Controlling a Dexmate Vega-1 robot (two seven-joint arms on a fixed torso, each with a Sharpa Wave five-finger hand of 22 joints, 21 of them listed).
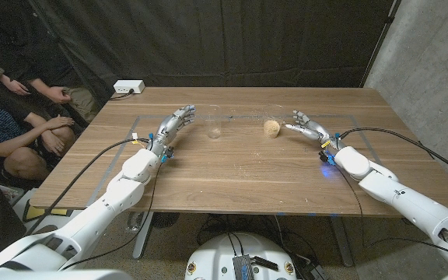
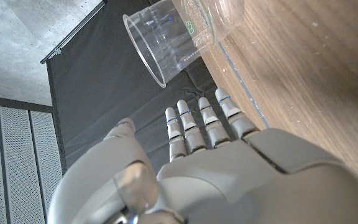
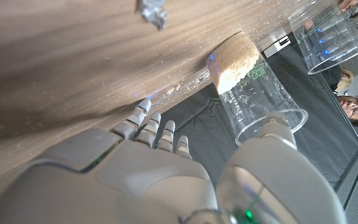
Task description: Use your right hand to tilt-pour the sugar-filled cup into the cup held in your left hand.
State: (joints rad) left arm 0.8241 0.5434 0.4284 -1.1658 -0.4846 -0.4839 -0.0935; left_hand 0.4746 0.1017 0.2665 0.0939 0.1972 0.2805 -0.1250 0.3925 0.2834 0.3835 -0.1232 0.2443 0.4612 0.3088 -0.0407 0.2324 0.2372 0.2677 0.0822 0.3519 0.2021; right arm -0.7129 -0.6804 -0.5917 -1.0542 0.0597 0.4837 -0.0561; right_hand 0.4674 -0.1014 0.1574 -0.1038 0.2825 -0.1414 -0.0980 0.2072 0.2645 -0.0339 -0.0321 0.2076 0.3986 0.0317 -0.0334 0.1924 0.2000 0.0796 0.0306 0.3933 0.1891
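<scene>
A clear plastic cup with brown sugar (image 1: 271,124) (image 3: 248,81) in its bottom stands upright right of the table's middle. An empty clear cup (image 1: 214,123) (image 2: 169,38) stands upright a little to its left. My right hand (image 1: 307,124) (image 3: 160,168) is open just right of the sugar cup, fingers pointing at it, not gripping it. My left hand (image 1: 173,124) (image 2: 191,162) is open left of the empty cup, fingers stretched toward it with a gap between.
The wooden table (image 1: 247,175) carries a taped rectangle outline. A white power strip (image 1: 128,87) lies at the far left corner. People (image 1: 22,117) sit beyond the table's left side. A small foil scrap (image 3: 151,12) and spilled grains lie on the wood near the sugar cup.
</scene>
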